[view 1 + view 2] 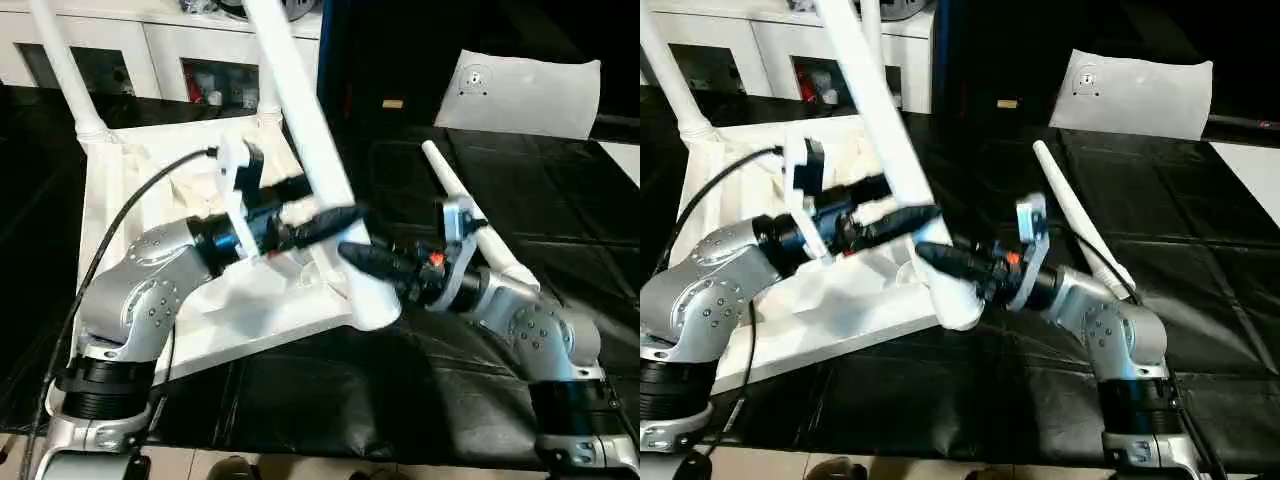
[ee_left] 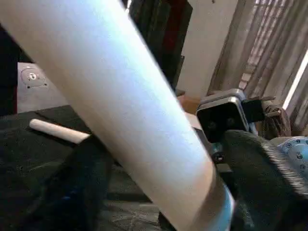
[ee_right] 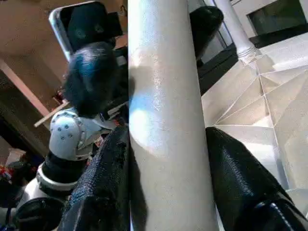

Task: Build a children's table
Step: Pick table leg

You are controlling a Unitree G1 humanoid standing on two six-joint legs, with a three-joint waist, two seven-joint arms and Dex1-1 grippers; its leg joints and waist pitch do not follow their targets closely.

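The children's table top (image 1: 150, 180) lies upside down on the black surface, ribs up. Two white legs (image 1: 65, 70) (image 1: 872, 30) stand in its far corner sockets. A third white leg (image 1: 300, 100) leans steeply, its thick end (image 1: 372, 305) at the near right corner. My right gripper (image 1: 358, 268) is shut on that leg low down, with its fingers (image 3: 106, 183) pressed against both sides. My left gripper (image 1: 325, 222) is open just above it, and its fingers (image 2: 82, 192) straddle the leg (image 2: 120, 96). A loose leg (image 1: 440, 172) lies on the black surface beside my right forearm.
A white cabinet (image 1: 150, 50) with shelves runs along the back left. A white sheet (image 1: 520, 90) lies at the back right of the black surface. A black cable (image 1: 120, 220) loops over my left forearm above the table top.
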